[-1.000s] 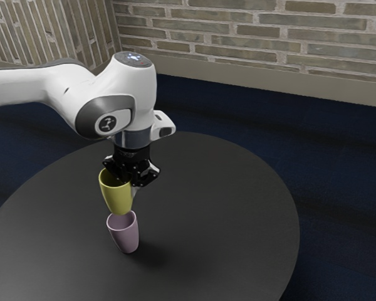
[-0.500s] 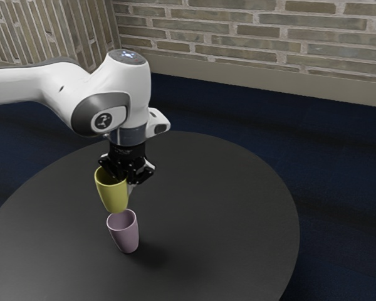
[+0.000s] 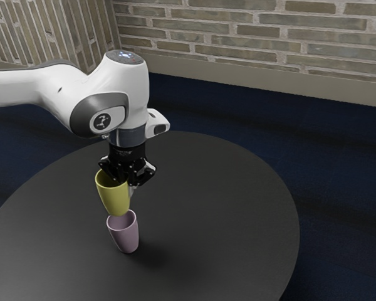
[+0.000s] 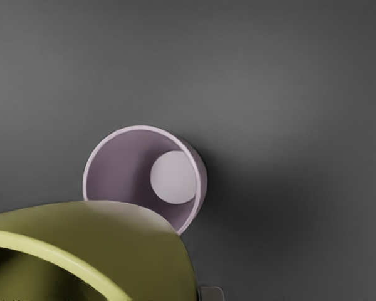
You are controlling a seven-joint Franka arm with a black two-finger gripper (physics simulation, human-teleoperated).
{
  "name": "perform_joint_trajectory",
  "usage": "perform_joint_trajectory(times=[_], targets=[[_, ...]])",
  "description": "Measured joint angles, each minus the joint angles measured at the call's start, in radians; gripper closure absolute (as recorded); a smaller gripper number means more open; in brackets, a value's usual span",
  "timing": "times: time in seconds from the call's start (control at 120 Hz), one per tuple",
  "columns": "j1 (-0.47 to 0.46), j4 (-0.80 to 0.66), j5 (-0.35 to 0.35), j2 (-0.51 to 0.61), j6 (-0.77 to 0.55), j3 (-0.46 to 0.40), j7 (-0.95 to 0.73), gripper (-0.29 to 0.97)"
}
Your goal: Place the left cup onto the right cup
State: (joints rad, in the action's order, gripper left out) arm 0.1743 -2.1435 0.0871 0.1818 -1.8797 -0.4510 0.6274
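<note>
Purple cup (image 3: pixel 123 231) stands upright on the surface (image 3: pixel 225 207), mouth open, empty. Yellow cup (image 3: pixel 114 193) hangs tilted just above its rim, base off-centre toward the exterior view's left; can't tell if they touch. End effector (image 3: pixel 126 179) is clamped on yellow's rim. Over the last second it nudges toward the exterior view's left, then dips slightly. Reads as an alignment tweak; not stacked yet.

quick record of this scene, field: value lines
held: yellow cup, tilted, in the jaws by its rim
target: purple cup, upright on the table, empty
relation: yellow cup's base just above the purple cup's rim, contact unclear
stacked: not yet
</note>
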Motion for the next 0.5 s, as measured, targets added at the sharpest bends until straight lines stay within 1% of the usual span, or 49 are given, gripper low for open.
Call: perform_joint_trajectory(times=[0.292, 0.5], targets=[[0.002, -0.028, -0.006, 0.035, 0.005, 0.006, 0.000, 0.77], [0.002, -0.032, -0.009, 0.038, 0.004, 0.008, 0.001, 0.77]])
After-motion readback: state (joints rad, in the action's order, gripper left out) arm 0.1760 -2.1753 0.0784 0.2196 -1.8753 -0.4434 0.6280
